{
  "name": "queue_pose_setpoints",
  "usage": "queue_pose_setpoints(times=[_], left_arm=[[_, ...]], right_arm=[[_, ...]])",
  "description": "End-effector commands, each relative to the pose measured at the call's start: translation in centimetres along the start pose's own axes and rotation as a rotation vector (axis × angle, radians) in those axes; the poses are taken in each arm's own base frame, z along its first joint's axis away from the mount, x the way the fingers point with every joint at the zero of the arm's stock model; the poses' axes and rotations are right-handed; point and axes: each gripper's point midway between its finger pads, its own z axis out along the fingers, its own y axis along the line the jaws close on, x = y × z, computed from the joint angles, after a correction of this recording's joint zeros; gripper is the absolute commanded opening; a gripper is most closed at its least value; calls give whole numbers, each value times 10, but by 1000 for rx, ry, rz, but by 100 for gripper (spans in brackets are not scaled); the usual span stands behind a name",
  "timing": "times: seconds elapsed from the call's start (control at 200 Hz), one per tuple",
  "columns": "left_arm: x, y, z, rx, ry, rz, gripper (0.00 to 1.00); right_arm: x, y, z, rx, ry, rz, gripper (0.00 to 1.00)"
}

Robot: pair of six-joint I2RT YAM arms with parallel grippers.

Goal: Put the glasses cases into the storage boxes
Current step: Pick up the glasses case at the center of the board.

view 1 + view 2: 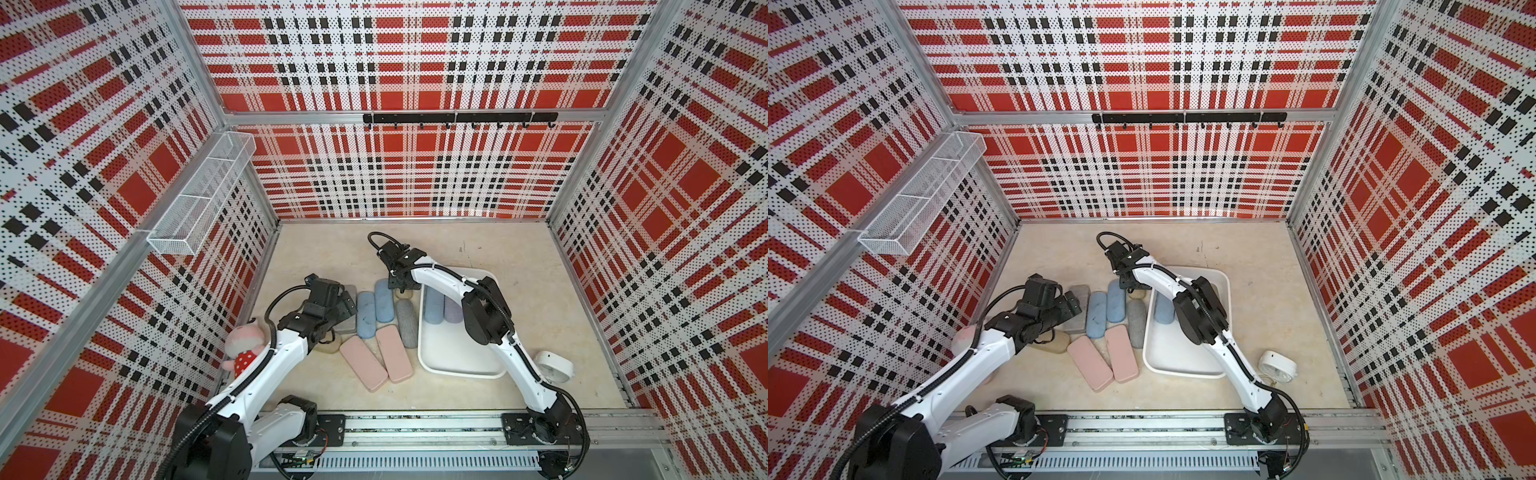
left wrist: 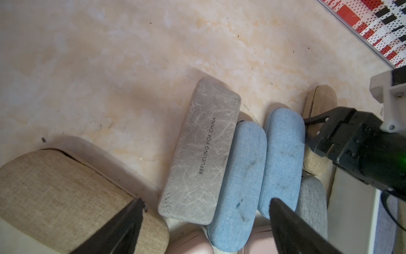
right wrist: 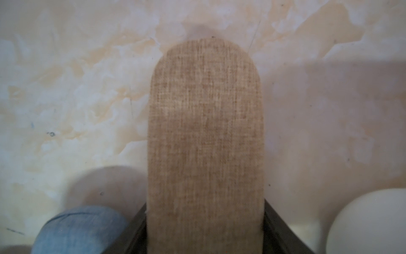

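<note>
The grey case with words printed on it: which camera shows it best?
The left wrist view: the grey case lies whole and close there, its lettering readable. In both top views it is small and partly hidden behind the left gripper. The right wrist view does not show it.

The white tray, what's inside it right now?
A blue case and a lavender case lie side by side in the white tray. The right arm covers part of it, so more may hide there.
</note>
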Motion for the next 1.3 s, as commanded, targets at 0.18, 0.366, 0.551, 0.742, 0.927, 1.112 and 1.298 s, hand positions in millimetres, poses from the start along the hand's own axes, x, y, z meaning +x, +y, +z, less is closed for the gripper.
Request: queue_pose_setpoints(times=[0.18, 0.366, 0.551, 0.742, 0.927, 1.112, 1.298], left_arm=[[-16, -16, -15, 52, -42, -4, 92], [-23, -24, -19, 80, -55, -8, 92], [-29, -44, -25, 128, -67, 6, 91], [-16, -65, -22, 176, -49, 35, 91], [1, -78, -17, 196, -25, 67, 90], [14, -77, -13, 193, -7, 80, 90], [25, -84, -12, 219, 9, 92, 90]], right_arm=[[-31, 40, -120, -199, -161, -33, 58], [-11, 26, -183, -230, -203, -40, 58], [34, -25, -222, -199, -171, -20, 58], [100, -102, -226, -119, -42, 40, 59], [158, -152, -212, -50, 94, 64, 59], [186, -179, -196, -43, 165, 106, 59], [202, -193, -181, -34, 210, 132, 59]])
